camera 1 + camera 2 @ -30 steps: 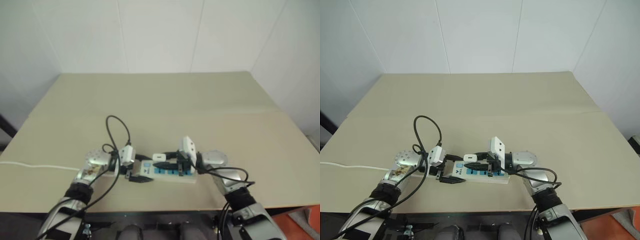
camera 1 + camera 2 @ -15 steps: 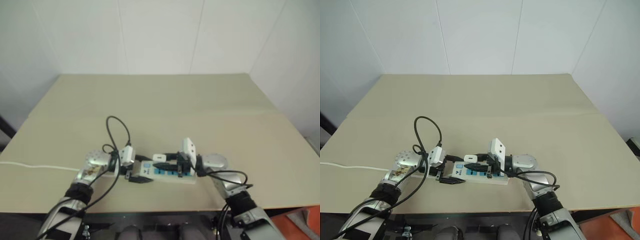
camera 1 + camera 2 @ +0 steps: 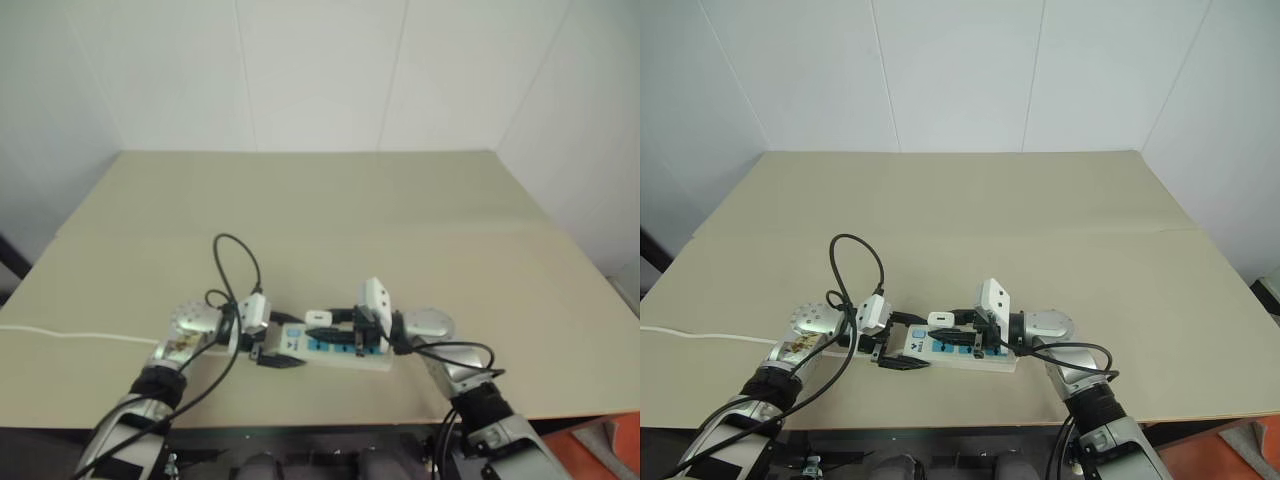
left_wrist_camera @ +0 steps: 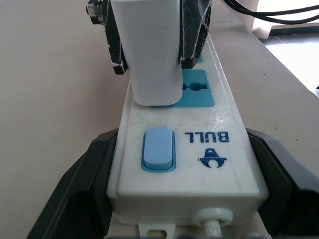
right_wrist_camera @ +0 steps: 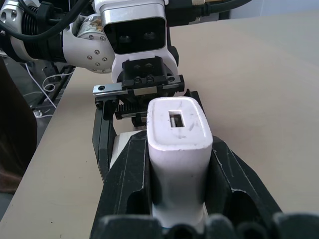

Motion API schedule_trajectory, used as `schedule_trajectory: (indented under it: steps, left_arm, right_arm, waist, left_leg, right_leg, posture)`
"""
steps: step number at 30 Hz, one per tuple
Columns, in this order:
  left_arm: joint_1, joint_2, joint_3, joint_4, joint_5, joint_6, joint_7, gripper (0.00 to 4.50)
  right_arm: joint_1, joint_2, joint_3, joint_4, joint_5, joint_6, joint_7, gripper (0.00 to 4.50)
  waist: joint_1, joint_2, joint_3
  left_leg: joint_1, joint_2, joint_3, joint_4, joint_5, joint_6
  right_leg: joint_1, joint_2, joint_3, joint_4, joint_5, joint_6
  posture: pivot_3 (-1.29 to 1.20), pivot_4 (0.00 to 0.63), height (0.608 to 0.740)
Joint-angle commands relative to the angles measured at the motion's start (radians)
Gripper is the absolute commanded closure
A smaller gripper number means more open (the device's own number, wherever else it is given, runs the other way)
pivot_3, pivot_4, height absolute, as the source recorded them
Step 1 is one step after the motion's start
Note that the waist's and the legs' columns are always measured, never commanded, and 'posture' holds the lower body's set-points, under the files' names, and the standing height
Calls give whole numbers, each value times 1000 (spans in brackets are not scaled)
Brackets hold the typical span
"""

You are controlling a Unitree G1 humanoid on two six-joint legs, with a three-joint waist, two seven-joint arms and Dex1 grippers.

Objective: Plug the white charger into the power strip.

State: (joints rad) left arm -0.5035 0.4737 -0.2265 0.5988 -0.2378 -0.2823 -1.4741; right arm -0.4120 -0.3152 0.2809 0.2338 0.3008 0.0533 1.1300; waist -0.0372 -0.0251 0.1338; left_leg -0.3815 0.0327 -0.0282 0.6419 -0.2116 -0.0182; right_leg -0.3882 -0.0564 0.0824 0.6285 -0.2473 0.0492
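The power strip (image 3: 985, 356) lies near the table's front edge, with a blue switch (image 4: 158, 148) at its left end. My left gripper (image 3: 902, 342) straddles that end, one black finger against each long side. The white charger (image 5: 178, 144) stands upright on the strip, and my right gripper (image 3: 944, 328) is shut on its two sides. In the left wrist view the white charger (image 4: 152, 55) meets the strip's face over the socket beside the switch, and its prongs are hidden. A blue socket (image 4: 197, 89) shows partly beside it.
The beige table (image 3: 1040, 220) stretches wide beyond the strip up to the white walls. A white cord (image 3: 700, 335) runs off to the left. A black cable loop (image 3: 855, 255) rises over my left wrist. The table's front edge lies just below the strip.
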Motion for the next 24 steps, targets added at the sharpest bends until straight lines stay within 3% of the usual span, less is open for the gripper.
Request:
schedule_trajectory:
  steps: [1,11,24]
  left_arm:
    - [31,81,12,65,59,2,1,1211]
    - [39,82,18,55,53,10,11,1211]
    - [140,122,38,-78,23,76,51,1211]
  right_arm:
    - [86,-98,21,153,-84,58,20,3398]
    - [65,-7,15,191,-72,-38,-36,3398]
    - [32,-18,88,258,-91,-24,14,3398]
  waist:
    - [0,0,-1]
    - [-6,-3,-3]
    - [-17,-13,-13]
  left_leg:
    - [0,0,0,0,0,0]
    - [3,1,0,-1,-1,0]
    - [14,3,1,-15,-1,0]
  right_leg:
    - [0,0,0,0,0,0]
    - [2,0,0,1,-2,-2]
    - [4,2,2,2,-7,-10]
  posture:
    - [0,150,740]
    - [0,150,740]
    - [0,150,740]
